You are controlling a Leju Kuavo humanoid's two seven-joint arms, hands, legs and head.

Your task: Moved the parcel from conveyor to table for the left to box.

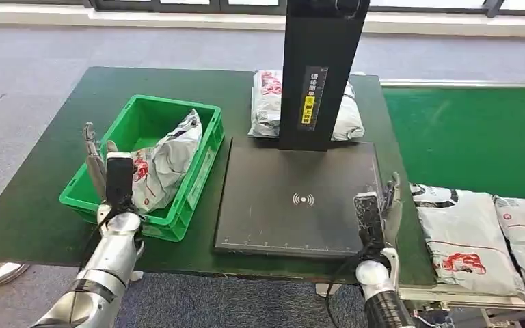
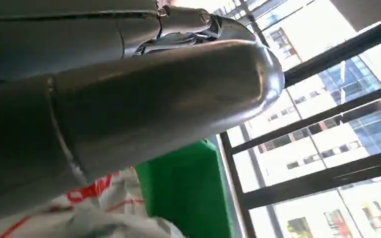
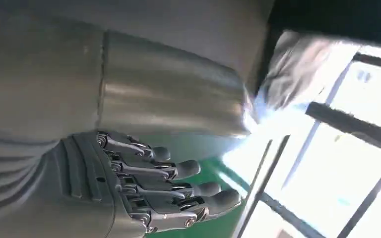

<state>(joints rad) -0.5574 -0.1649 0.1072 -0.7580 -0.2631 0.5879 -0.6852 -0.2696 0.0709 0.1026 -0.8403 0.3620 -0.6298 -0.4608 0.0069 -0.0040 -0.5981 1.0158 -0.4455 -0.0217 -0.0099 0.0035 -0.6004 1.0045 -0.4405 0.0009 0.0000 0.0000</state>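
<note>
Parcel lies tilted inside green crate on table | left hand beside it, fingers apart, empty | right hand fingers spread, empty, near conveyor
</note>
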